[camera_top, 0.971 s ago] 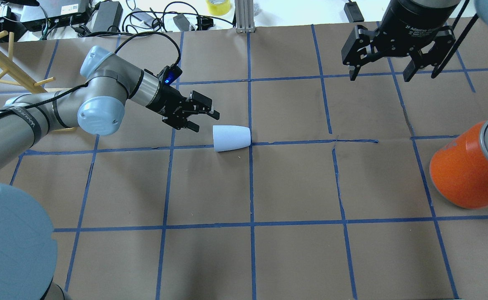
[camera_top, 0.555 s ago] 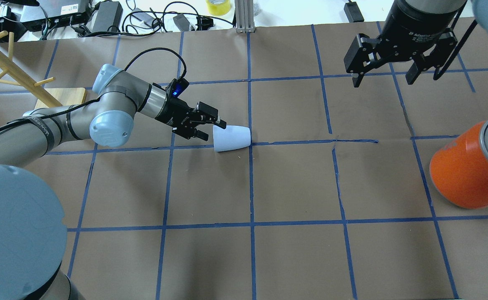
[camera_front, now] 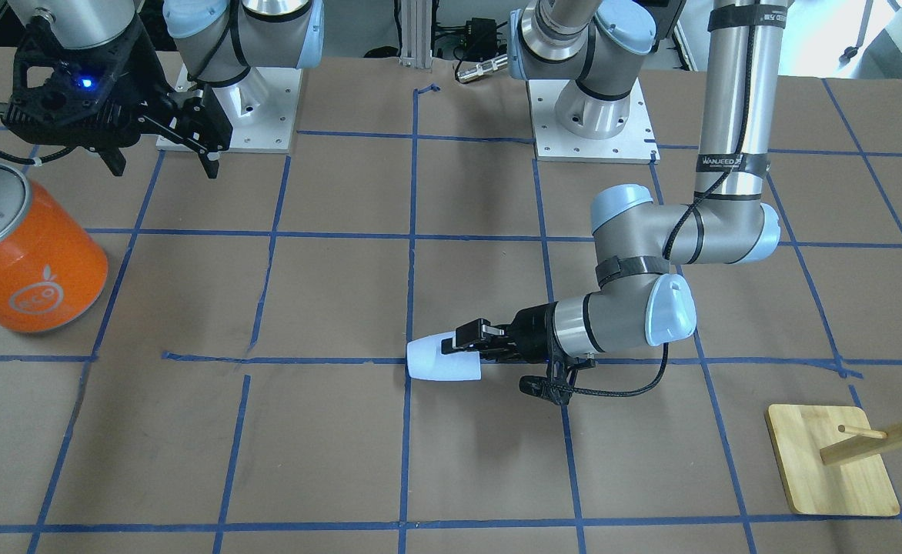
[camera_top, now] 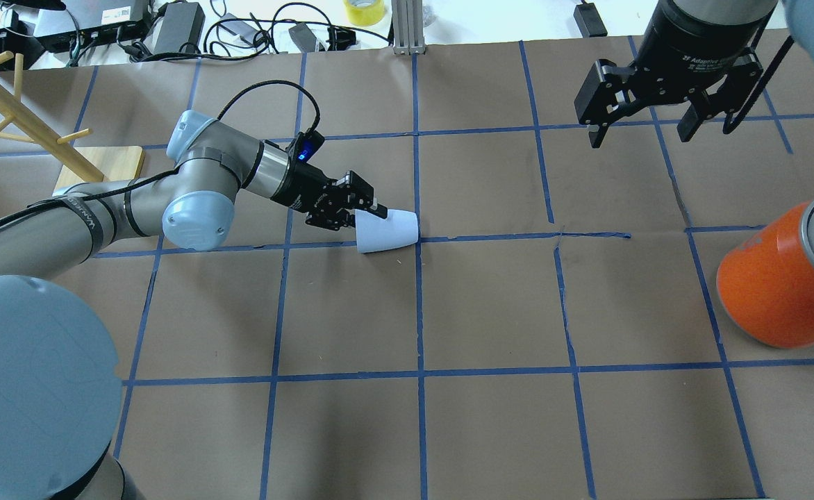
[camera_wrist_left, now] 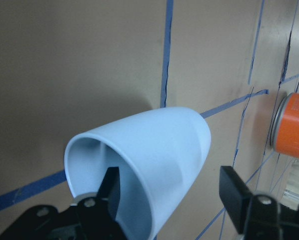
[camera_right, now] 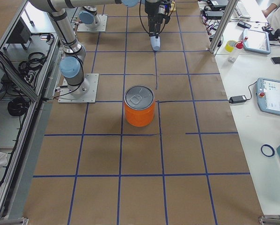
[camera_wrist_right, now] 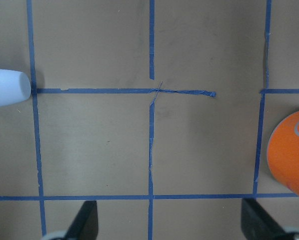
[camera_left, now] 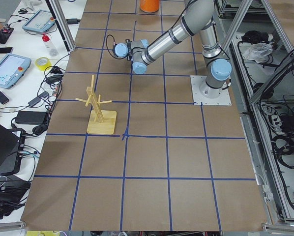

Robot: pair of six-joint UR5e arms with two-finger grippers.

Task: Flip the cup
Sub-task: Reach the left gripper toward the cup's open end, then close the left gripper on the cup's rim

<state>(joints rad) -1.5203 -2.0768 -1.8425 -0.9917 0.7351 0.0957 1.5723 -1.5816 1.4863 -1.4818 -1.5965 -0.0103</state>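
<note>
1. Cup (camera_top: 387, 231) lay sideways on the surface (camera_top: 490, 312), mouth facing the left hand (camera_top: 367, 214).
2. That hand, unclenched, straddled the rim, one finger inside and one outside, apparently ready to pinch and upend it.
3. Right hand (camera_top: 640, 137) hung released, well apart.

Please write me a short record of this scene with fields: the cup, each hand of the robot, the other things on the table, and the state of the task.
cup: pale blue cup, lying on its side on the table, mouth toward the left arm
left hand: left hand open, one finger inside the cup's mouth, the other outside its wall
right hand: right hand open, above the table, far from the cup
other things: orange can, upright; wooden rack
task state: cup not yet flipped
</note>
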